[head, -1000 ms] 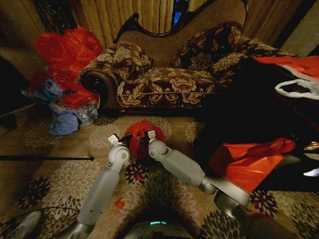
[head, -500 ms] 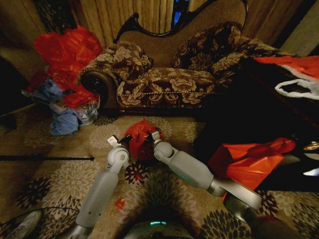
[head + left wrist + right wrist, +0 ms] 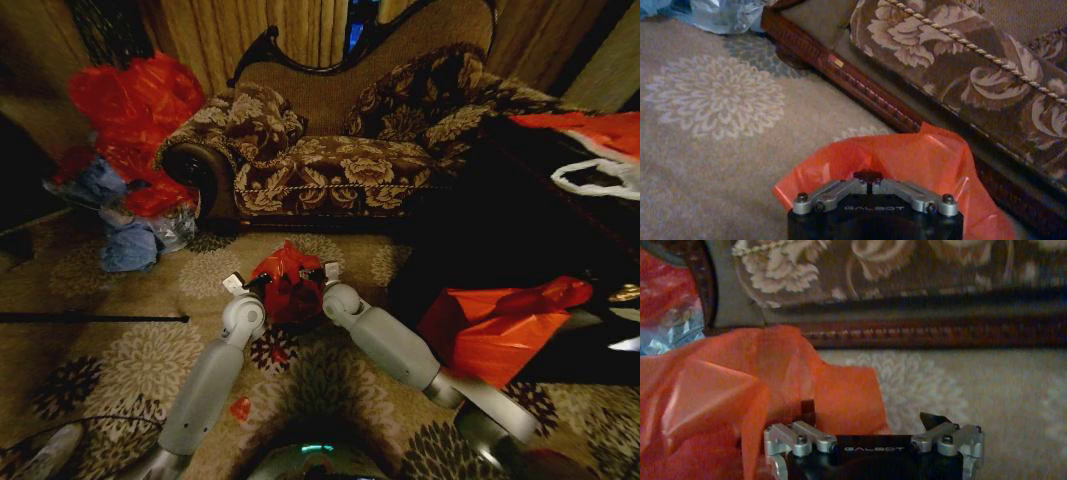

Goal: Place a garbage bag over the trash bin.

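Both arms reach forward and low, wrists close together. The left gripper (image 3: 254,283) has its fingers pinched together. The right gripper (image 3: 318,272) holds its fingers spread apart.

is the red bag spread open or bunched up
Bunched up: the garbage bag is crumpled between the left hand and right hand over the carpet.

The garbage bag (image 3: 290,283) leaves both claws' fingertips in view.
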